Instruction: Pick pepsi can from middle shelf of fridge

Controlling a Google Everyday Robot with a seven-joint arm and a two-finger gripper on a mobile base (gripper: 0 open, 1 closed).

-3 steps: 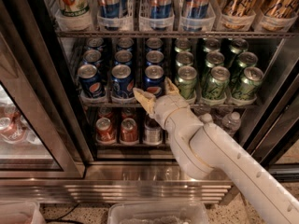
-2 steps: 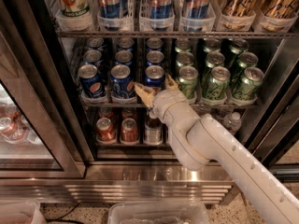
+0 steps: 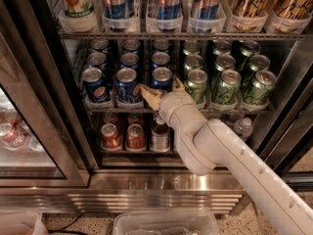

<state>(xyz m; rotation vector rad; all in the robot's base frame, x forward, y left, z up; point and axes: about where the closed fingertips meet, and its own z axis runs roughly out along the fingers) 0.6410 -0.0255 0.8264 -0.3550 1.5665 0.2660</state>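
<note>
The fridge (image 3: 166, 180) stands open, with a shiny steel base. Its middle shelf (image 3: 112, 108), a wire rack with clear lane trays, holds three lanes of dark-blue pepsi cans. The front cans are at left (image 3: 95, 84), centre (image 3: 128, 84) and right (image 3: 161, 77). My gripper (image 3: 160, 85) is at the shelf's front edge, open. Its tan fingers (image 3: 148, 95) reach to either side of the front can of the right pepsi lane. The white arm comes in from the lower right and hides that can's lower part.
Green cans (image 3: 230, 84) fill the right half of the same shelf. Tall slim cans (image 3: 166, 4) stand on the rack above. Small red cans (image 3: 112, 136), a dark bottle (image 3: 160, 133) and a water bottle (image 3: 242, 129) sit below. A dark door frame (image 3: 54, 82) is at left and a plastic bin (image 3: 166, 224) on the floor.
The gripper has moved further in toward the front can of the right pepsi lane. Its fingers now flank the can. The cans have not moved.
</note>
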